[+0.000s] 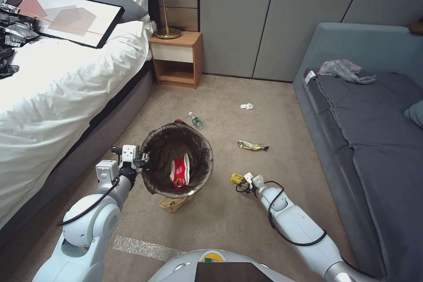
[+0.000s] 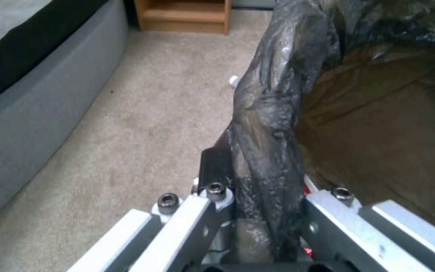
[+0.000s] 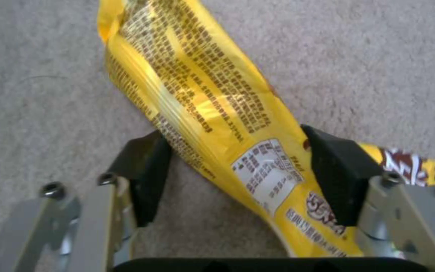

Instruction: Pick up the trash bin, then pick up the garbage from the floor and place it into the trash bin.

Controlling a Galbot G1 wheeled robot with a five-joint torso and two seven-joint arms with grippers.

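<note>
The trash bin (image 1: 207, 150), a round bucket lined with a dark bag, hangs just above the carpet with my left gripper (image 1: 143, 158) shut on its near-left rim. The left wrist view shows the liner (image 2: 273, 113) pinched between the fingers of my left gripper (image 2: 265, 196). A red-and-white packet (image 1: 180, 172) lies inside the bin. My right gripper (image 1: 246, 179) is down on the carpet and open, with its pads (image 3: 144, 173) on either side of the yellow wrapper (image 3: 212, 98). Other garbage lies on the floor: a clear bottle (image 1: 195, 120), a tissue wad (image 1: 246, 106), a silver-and-yellow foil wrapper (image 1: 252, 145) and a brown paper bag (image 1: 174, 204) under the bin.
A bed (image 1: 66, 88) with a framed picture runs along the left. A wooden nightstand (image 1: 176, 57) with a lamp stands at the back. A grey sofa (image 1: 374, 141) fills the right side, and a grey-pink plastic bag (image 1: 343, 69) lies on it. Carpet lies open between them.
</note>
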